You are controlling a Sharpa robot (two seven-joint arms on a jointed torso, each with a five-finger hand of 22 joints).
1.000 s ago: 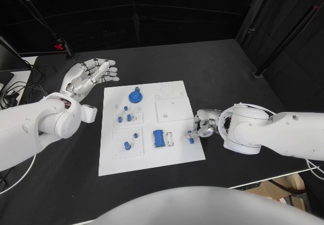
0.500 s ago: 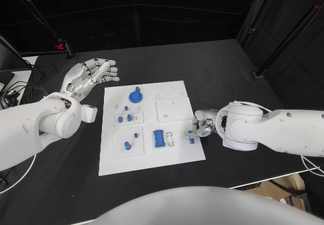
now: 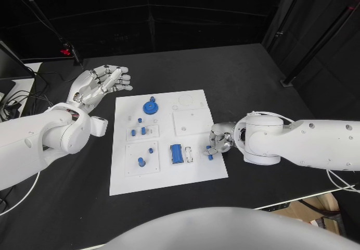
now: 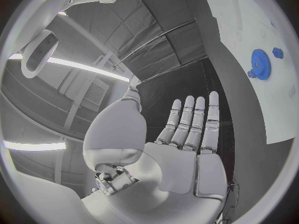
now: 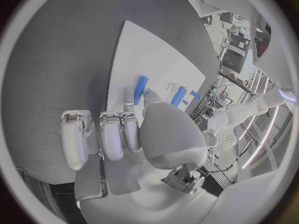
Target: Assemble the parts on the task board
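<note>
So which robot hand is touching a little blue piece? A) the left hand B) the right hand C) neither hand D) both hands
B: the right hand has a small blue part at its fingertips near the edge of the task board, while the left hand is off the board with its fingers spread, holding nothing.

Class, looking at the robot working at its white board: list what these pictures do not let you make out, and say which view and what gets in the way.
- Head view: the right hand covers most of the small blue part at the task board edge; its shape is unclear.
- Right wrist view: fingers hide whether that part sits in a slot.
- Left wrist view: the blue gear is cramped near the rim.
</note>
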